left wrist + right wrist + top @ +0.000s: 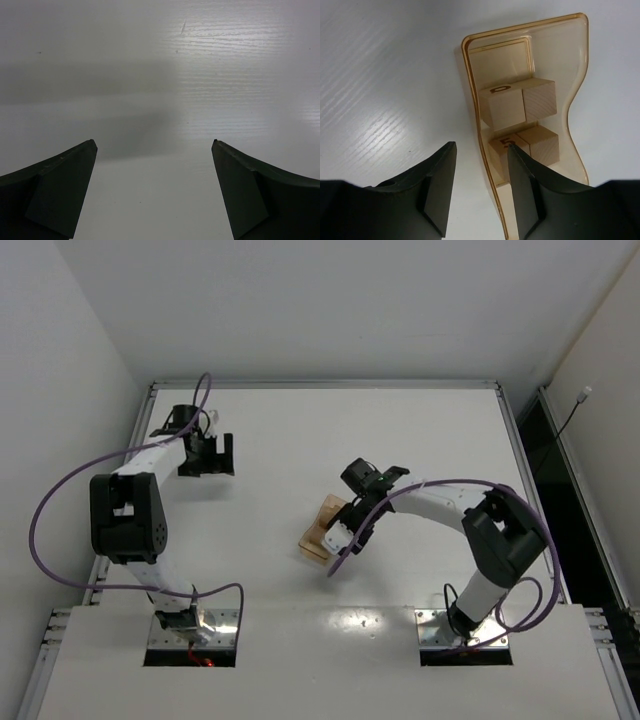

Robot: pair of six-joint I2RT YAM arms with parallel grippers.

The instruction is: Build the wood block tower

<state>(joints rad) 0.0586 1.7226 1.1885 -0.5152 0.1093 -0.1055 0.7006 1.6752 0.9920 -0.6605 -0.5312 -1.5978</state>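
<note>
Tan wood blocks (520, 107), one marked "5", lie in tray (560, 55); left claw (155, 145), right claw (481, 150) apart.

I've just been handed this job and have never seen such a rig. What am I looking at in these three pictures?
The machine is two robot arms, a left arm and a right arm, bolted at the near edge of a white table. The wide picture looks down from above and behind them. The other two come from a camera on each wrist, so the dark wedges are that arm's own fingers. The left pincer is wide open above the table and holds nothing. The right pincer is closing, and it straddles one wall of a translucent orange tray without gripping it. Four wood blocks sit in the tray in two pairs.
</note>
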